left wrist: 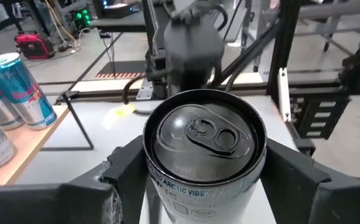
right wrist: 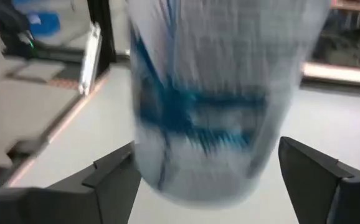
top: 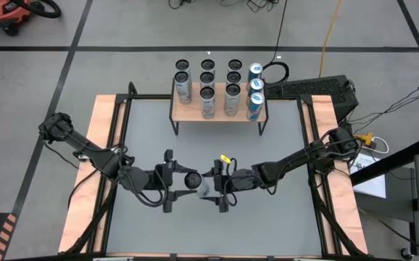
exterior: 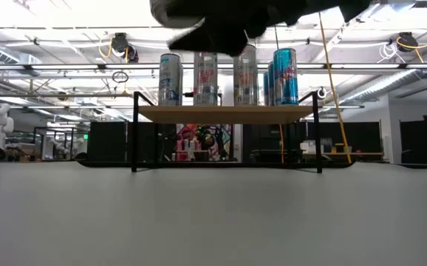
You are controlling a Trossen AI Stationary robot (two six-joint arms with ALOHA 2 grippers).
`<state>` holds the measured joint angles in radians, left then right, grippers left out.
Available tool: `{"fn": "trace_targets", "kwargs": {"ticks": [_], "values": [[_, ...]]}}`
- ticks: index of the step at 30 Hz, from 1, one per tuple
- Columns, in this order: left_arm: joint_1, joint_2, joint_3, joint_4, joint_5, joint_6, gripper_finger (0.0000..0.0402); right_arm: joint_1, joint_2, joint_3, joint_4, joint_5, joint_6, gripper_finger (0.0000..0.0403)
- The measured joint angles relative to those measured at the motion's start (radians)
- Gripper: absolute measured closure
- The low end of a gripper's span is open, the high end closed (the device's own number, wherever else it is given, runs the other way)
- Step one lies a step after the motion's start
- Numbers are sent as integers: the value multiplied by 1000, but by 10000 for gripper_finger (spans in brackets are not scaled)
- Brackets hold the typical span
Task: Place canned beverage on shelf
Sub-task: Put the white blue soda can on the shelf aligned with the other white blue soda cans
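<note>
A white canned beverage with blue print hangs above the middle of the table, between my two grippers. My left gripper comes at it from the table's left and is shut on it; the left wrist view shows its dark grey top and pull tab. My right gripper comes from the table's right. It is open, with its fingers standing wide on either side of the can's lower body. The shelf, a wood plank on black legs, stands at the far edge. My left gripper pinches the can's side wall just below the top rim between its two fingers. The fingers come nearly level from the table's left. The can is lifted clear of the table, top up and slightly tilted.
Several cans stand on the shelf, with teal ones at its right end. In the low view they show in a row on the plank. Bare grey tabletop lies between my grippers and the shelf.
</note>
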<state>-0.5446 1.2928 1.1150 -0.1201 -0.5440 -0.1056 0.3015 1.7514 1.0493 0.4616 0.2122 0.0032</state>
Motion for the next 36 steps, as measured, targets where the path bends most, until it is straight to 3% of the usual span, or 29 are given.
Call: {"fn": "trace_targets", "kwargs": {"ticks": [10,23,36], "values": [[-1,-90,5,-22,2,72,153,26,-92,-3,-282,61,77,99],[127,-263,5,-189,-7,293,153,66,-104,-3,-354,46,21,99],[463,-302,5,-279,319,403,153,67,-114,-3,-341,45,3,99]]}}
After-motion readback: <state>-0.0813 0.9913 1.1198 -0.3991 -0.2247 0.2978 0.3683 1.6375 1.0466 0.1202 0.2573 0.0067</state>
